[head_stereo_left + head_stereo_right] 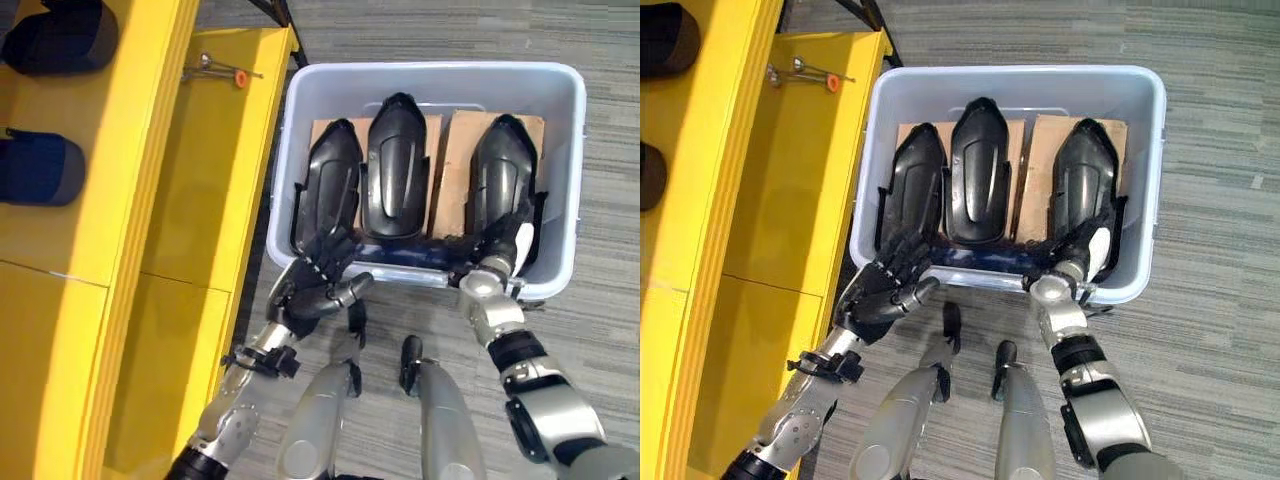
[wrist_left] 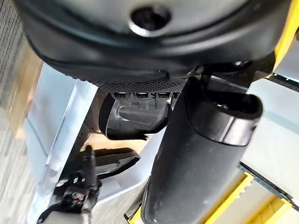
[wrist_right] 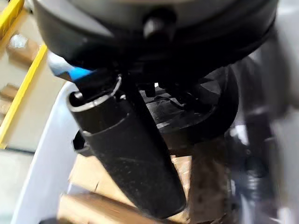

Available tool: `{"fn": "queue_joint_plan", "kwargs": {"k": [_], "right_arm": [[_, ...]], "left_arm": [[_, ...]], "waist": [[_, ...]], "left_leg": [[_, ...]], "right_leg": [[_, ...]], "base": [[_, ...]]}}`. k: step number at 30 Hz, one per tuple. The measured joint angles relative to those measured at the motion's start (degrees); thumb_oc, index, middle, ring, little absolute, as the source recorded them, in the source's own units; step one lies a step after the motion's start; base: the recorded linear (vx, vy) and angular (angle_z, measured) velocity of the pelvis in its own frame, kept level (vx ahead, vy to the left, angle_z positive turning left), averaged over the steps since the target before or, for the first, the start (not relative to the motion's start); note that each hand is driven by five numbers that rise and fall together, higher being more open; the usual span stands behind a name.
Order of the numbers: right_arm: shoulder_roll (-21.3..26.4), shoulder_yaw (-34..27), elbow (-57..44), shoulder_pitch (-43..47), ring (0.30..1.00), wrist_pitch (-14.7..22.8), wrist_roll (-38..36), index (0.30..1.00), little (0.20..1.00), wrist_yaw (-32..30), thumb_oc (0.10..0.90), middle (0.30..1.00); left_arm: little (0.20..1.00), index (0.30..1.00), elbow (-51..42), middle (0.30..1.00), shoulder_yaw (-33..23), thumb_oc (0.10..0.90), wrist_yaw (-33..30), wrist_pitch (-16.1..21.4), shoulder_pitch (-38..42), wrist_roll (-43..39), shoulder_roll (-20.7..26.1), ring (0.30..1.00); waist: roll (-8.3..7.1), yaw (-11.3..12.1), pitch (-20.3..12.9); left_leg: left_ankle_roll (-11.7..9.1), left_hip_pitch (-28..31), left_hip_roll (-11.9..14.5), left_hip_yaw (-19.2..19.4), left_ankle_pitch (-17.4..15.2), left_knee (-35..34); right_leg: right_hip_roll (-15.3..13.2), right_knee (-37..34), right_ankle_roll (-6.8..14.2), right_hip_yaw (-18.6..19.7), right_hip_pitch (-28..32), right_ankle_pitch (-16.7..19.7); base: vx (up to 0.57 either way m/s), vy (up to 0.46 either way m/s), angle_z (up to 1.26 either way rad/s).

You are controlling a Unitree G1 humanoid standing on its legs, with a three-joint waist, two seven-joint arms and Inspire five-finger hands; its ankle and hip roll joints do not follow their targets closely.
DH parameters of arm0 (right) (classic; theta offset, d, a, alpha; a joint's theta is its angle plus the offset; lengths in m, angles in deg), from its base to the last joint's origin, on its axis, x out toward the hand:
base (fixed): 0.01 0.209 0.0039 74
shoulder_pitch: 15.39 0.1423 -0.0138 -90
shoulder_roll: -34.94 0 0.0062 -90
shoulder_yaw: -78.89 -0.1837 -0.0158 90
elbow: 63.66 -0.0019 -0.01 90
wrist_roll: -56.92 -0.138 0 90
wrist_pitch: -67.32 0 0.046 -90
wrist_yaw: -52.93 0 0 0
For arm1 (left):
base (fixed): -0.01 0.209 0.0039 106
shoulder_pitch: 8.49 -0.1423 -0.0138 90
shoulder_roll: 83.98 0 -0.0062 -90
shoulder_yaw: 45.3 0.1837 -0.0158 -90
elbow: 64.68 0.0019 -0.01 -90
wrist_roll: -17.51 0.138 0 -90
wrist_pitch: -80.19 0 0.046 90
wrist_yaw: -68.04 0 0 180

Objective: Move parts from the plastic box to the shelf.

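Observation:
A pale blue plastic box (image 1: 430, 72) stands on the floor and holds three black moulded parts on cardboard: a left part (image 1: 335, 180), a middle part (image 1: 398, 165) and a right part (image 1: 500, 165). My left hand (image 1: 318, 285) hovers at the box's near left rim, open, its straight fingers spread over the near end of the left part. My right hand (image 1: 500, 250) reaches over the near right rim, with its fingers lying against the near end of the right part and a white piece showing beside them. The yellow shelf (image 1: 150, 200) runs along the left.
Two dark parts (image 1: 55, 35) (image 1: 40, 168) lie on the shelf's far left level. A metal tool with an orange tip (image 1: 222, 71) rests on the shelf's lower level near the box's far left corner. Grey carpet surrounds the box.

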Motion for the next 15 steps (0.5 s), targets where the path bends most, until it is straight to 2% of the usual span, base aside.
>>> {"fn": "queue_joint_plan", "kwargs": {"k": [6, 15], "right_arm": [[2.4, 4.6, 0.0, 2.7, 1.000, -1.7, 11.7, 1.000, 1.000, 4.4, 0.900, 1.000], [3.6, 5.0, -0.9, 3.7, 1.000, -3.1, 17.0, 1.000, 1.000, 5.4, 0.900, 1.000]], "left_arm": [[1.000, 1.000, 0.4, 1.000, 0.2, 0.900, 0.6, -1.1, -0.9, 0.0, 0.9, 1.000], [1.000, 1.000, 0.4, 1.000, 0.2, 0.900, 1.3, -0.9, -0.8, -0.2, 3.5, 1.000]], "waist": [[0.00, 0.2, 0.0], [0.00, 1.0, 0.0]], "left_leg": [[0.0, -0.5, -0.3, 0.1, 0.0, 0.1], [-0.1, -0.2, -0.9, 0.0, 0.7, 0.1]], "right_leg": [[-0.5, 0.9, -0.1, 0.0, -0.8, -0.3], [-1.1, 1.6, 0.1, -0.2, -0.5, -1.1]], "base": [[0.00, 0.004, 0.01], [0.00, 0.010, 0.02]]}}
